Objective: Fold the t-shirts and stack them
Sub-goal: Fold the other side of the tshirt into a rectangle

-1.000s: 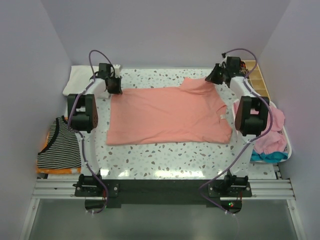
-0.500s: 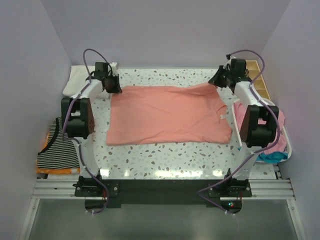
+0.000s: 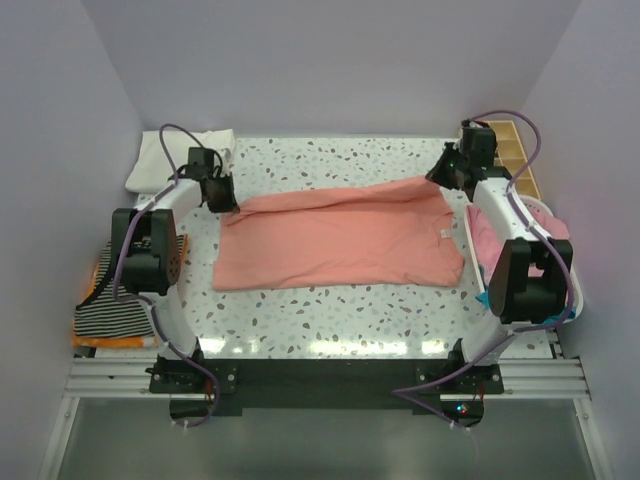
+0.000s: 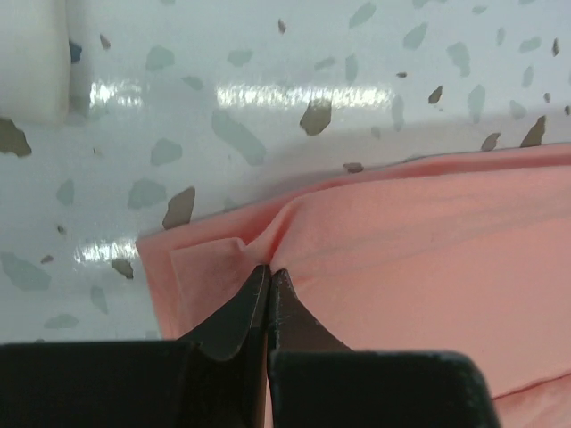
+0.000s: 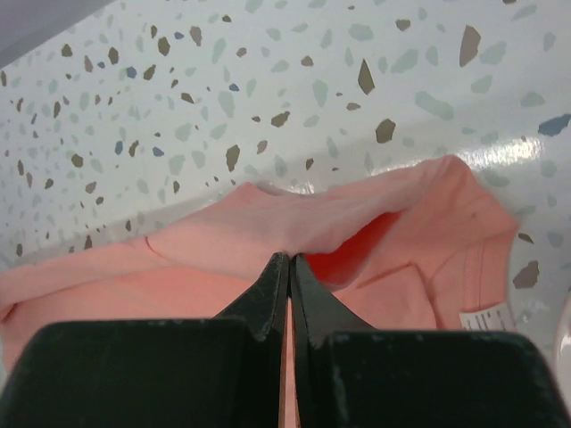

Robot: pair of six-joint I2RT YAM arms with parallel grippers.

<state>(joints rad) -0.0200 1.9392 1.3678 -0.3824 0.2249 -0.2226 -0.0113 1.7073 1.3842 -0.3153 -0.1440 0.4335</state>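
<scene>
A soft, matte salmon-pink cloth t-shirt (image 3: 340, 245) lies across the middle of the frame on the glossy, speckled white bench (image 3: 330, 315), its upper edge raised in a creased ridge. The left claw (image 4: 268, 272), jaws pressed together, pinches the shirt's upper-left corner. The right claw (image 5: 290, 259), likewise closed tight, pinches a puckered fold at upper right, near the small white label (image 5: 486, 316).

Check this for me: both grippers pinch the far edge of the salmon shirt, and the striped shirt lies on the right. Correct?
No. The striped shirt lies on the left, as the top view shows. The left gripper and right gripper do pinch the far edge of the salmon shirt.
</scene>
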